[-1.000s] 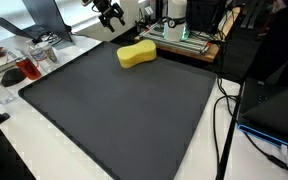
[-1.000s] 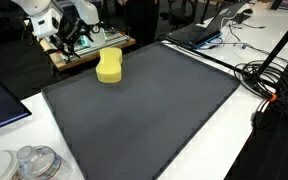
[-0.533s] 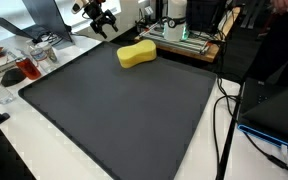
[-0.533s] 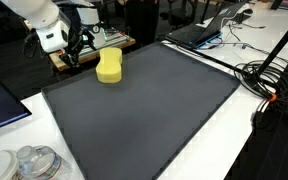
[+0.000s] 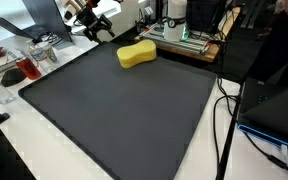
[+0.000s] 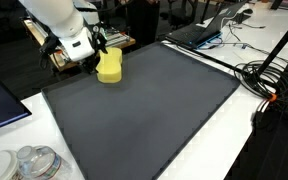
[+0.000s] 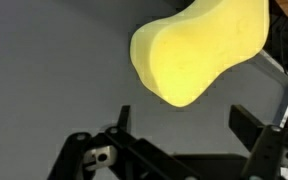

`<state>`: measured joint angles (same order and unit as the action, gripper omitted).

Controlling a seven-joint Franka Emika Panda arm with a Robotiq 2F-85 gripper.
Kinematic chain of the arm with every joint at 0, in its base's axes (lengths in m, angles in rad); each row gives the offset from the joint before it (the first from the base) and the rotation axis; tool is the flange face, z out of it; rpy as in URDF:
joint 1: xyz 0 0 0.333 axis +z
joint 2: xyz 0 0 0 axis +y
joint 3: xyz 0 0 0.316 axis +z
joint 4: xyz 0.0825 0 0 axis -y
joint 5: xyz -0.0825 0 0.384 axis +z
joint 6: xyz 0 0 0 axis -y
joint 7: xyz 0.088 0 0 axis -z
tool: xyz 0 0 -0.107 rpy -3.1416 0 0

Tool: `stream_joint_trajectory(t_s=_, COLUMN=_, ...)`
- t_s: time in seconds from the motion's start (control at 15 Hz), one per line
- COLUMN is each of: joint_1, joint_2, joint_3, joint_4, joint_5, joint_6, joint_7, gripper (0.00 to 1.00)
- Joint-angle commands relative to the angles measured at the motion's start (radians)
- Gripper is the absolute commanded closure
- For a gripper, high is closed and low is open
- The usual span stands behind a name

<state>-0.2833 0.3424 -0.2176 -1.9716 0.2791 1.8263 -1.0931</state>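
The gripper [image 6: 97, 56], jaws spread wide and empty, hangs just above and beside the yellow sponge [image 6: 109, 66], which lies flat near the far edge of the dark mat [image 6: 144, 110] covering the tabletop [image 6: 246, 140], free to be straddled.

Even, bright indoor light falls on the dark mat [image 5: 114, 110] with only soft shadows, while the wrist view is blurred, its sponge [image 7: 199, 50] glaring yellow.
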Motion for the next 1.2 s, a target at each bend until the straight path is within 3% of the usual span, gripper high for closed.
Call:
stream_joint_trajectory(t_s=0.0, joint_1=-0.007, joint_2=0.039, joint_3=0.049, joint_4=0.083, joint_5=-0.053, joint_6=-0.051, joint_7=-0.007, gripper=0.00)
stream_joint_trajectory(t_s=0.67, joint_1=0.062, joint_2=0.000, joint_3=0.125, joint_4=0.065, joint_5=-0.179, joint_6=-0.018, joint_7=0.029, gripper=0.00)
stream_joint_trajectory(t_s=1.13, joint_1=0.147, joint_2=-0.066, joint_3=0.157, joint_4=0.011, joint_5=-0.232, joint_6=0.042, joint_7=0.210, gripper=0.00)
